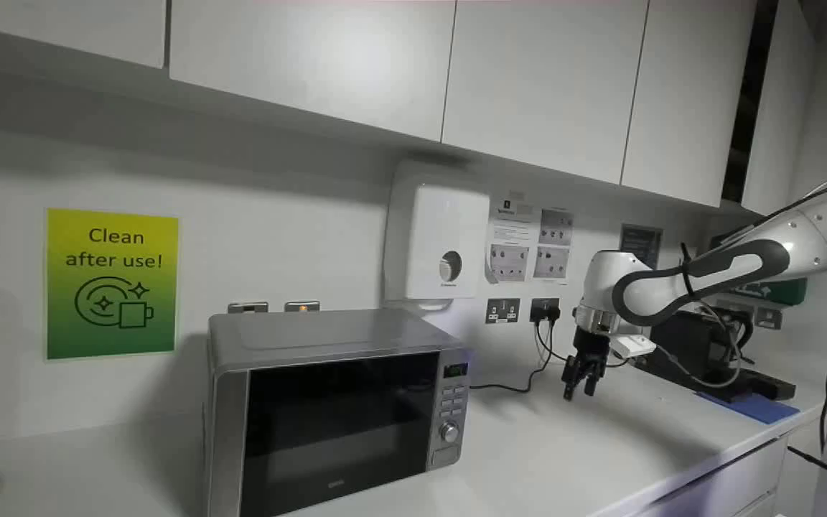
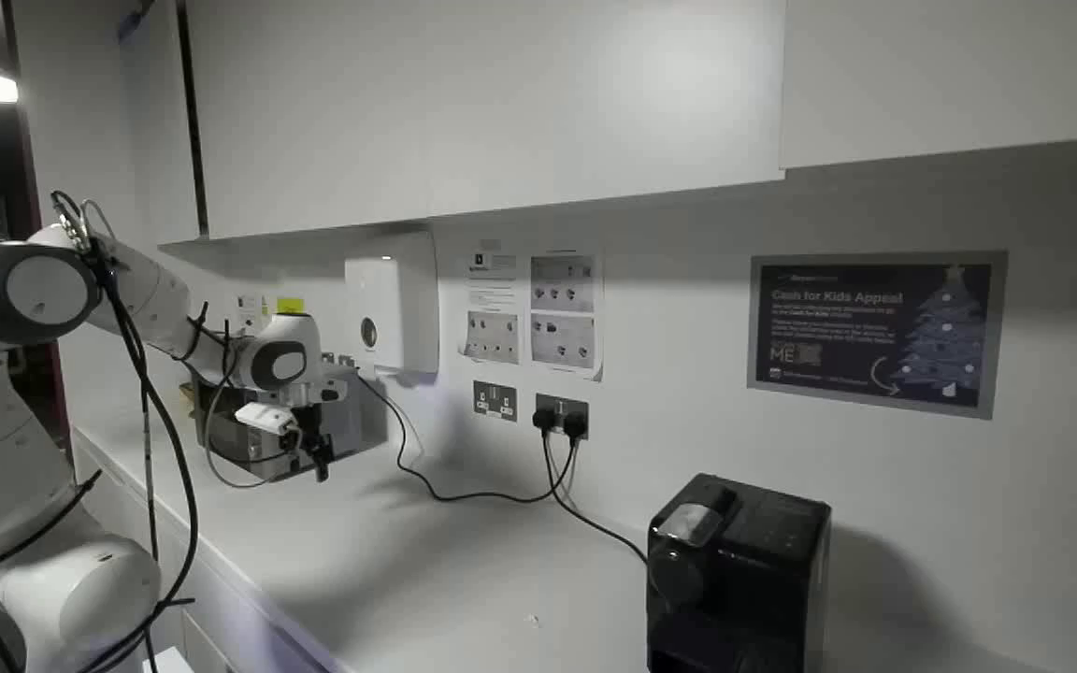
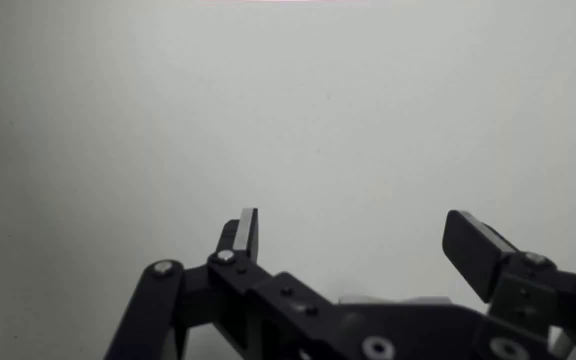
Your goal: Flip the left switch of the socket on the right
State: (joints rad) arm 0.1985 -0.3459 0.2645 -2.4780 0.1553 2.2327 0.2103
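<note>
Early stage, by the look of it: fingers [image 3: 473,255] touch nothing, so the flip is probably not done, though the left switch is too small to read and I can't confirm its position. Target is the right-hand double socket [image 2: 560,406], on the wall [image 2: 669,411] above the back edge of the surface [image 2: 464,579], two black plugs [image 2: 544,420] in it. Fingers are spread wide, nothing between them, pointing down over the surface, well apart from the socket. Left to do, I'd guess: bring them together, reach to the back edge, press the left switch, back off. Around: matching socket [image 2: 495,400] just left of the target, with no plugs in it, easy to mix up; paper towel dispenser [image 2: 389,308] further left; printed notices [image 2: 565,308] above. Grey microwave [image 1: 342,416] and black coffee machine [image 2: 739,575] sit on the surface, on opposite sides of the target; blue mat [image 1: 752,408] near the front edge, by the coffee machine. In the way: the left plug likely sits right under the wanted switch, so little room; black cables [image 2: 445,499] hang from the plugs and trail over the surface by the back edge, snag risk; upper cabinets [image 2: 492,112] probably limit a move from above. Wrist view shows no socket, so aiming would lean on both exterior views.
</note>
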